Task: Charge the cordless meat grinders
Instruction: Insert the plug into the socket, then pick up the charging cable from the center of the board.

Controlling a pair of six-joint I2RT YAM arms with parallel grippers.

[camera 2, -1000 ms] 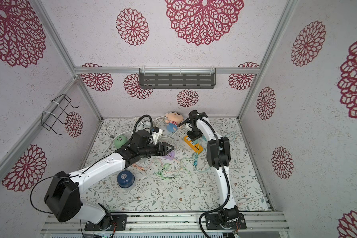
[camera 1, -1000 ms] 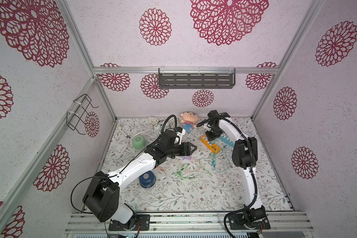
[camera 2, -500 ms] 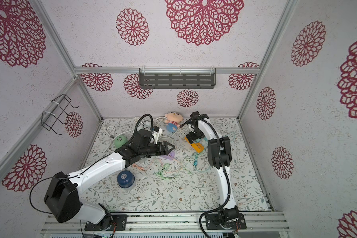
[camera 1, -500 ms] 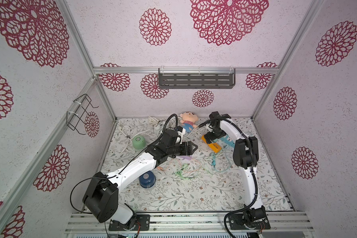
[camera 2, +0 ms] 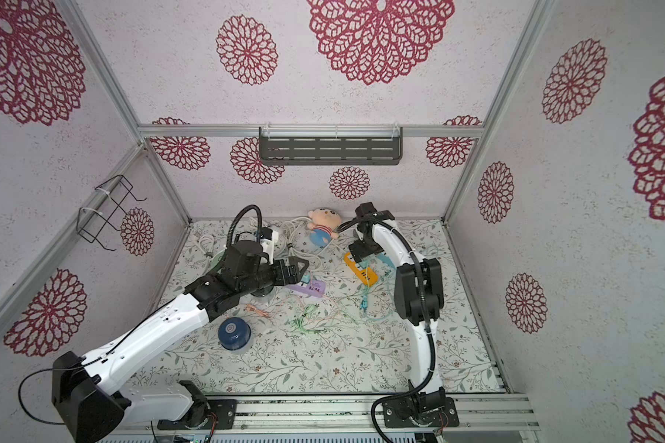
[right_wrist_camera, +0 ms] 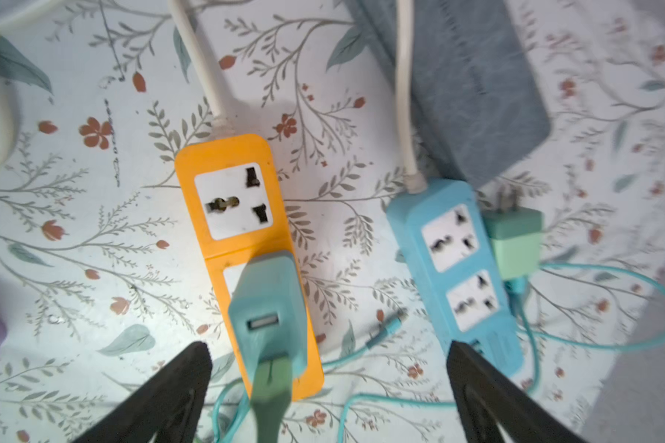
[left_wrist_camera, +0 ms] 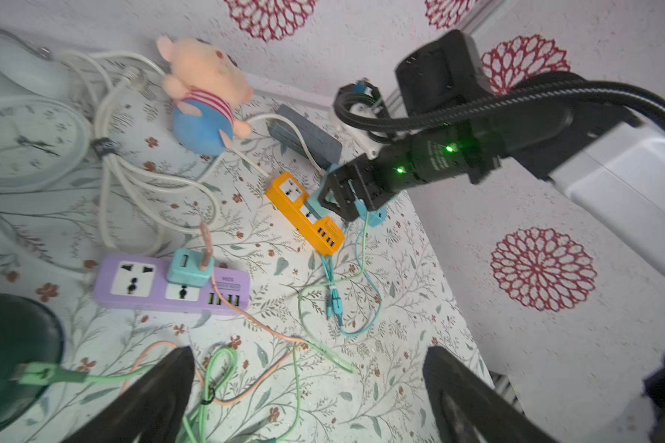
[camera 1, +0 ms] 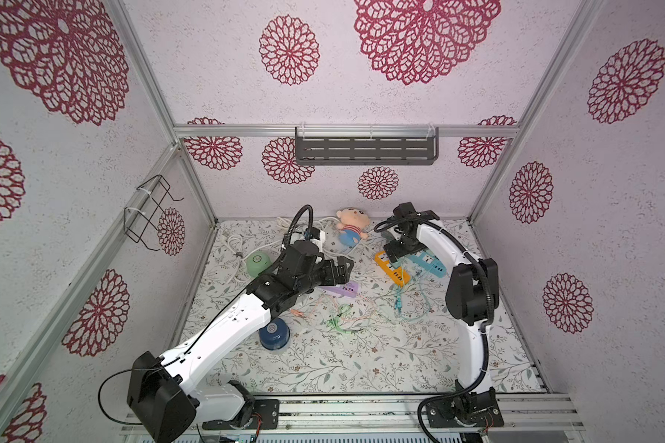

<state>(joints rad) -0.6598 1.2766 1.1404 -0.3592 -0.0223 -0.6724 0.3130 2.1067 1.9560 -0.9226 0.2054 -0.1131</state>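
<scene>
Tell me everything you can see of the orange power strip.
The orange power strip looks like matte plastic and lies flat on the floral mat. A white cord leaves one end; the white socket beside it is free. A teal adapter stands plugged into the next socket. USB ports line the other end. The blue strip lies alongside, apart.

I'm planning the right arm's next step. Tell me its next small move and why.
Probably shift the open right gripper from over the orange power strip to the pale green charger and close on it. It lies loose beside the blue power strip, prongs bare, teal cable attached, and both that strip's sockets are empty.
</scene>
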